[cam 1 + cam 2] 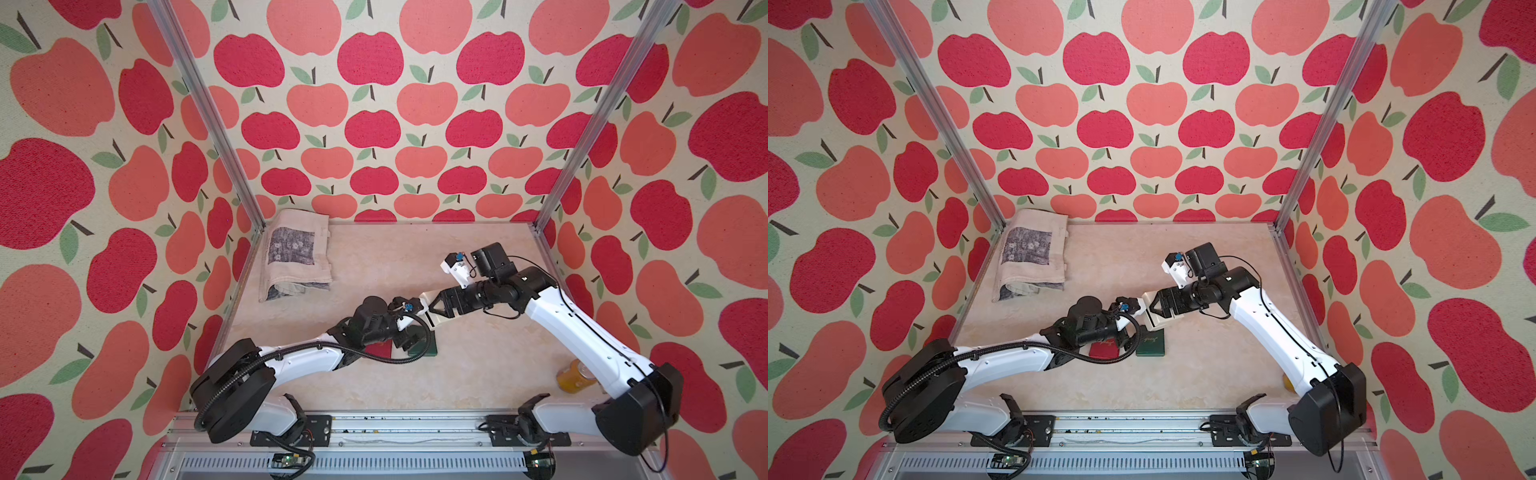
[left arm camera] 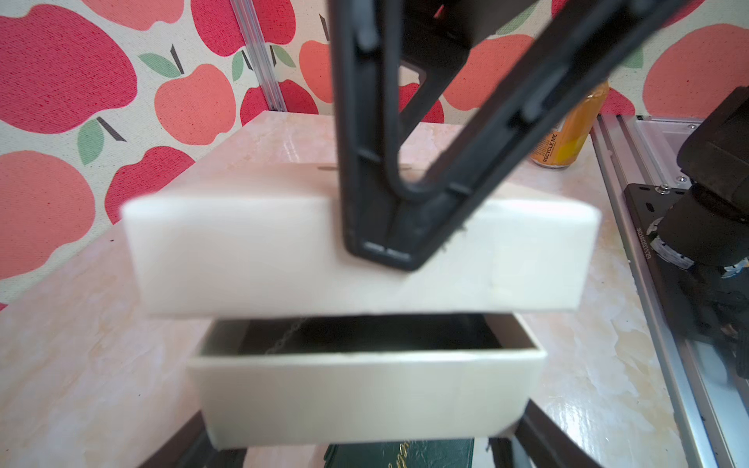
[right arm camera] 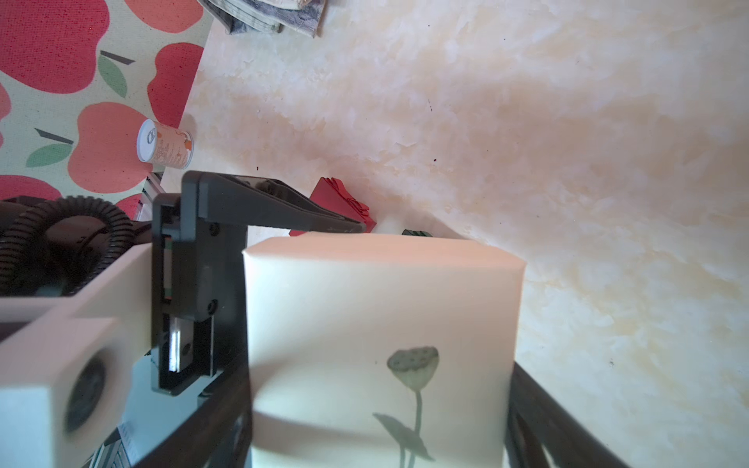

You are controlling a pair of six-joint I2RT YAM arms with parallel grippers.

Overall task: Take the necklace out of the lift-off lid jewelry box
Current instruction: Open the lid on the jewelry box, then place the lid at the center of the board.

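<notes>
Right hand [image 3: 379, 377] clamped on lid [image 3: 364, 304], raised just above box [image 2: 364, 389]. Left hand [image 2: 360, 437] clamped on box sides. Necklace [image 2: 285, 338] inside open box, a thin chain on dark lining. Below, mid surface [image 1: 457, 374]: green case [image 1: 1150, 345], red case [image 1: 1102, 350], side by side. Towel [image 1: 297, 253] at far left corner; can [image 1: 575, 376] near right edge.

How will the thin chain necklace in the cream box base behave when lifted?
The thin chain necklace will probably hang limp, its fine links lying slack. It looks light and may slip between jaws or catch on the cream box base wall.
</notes>
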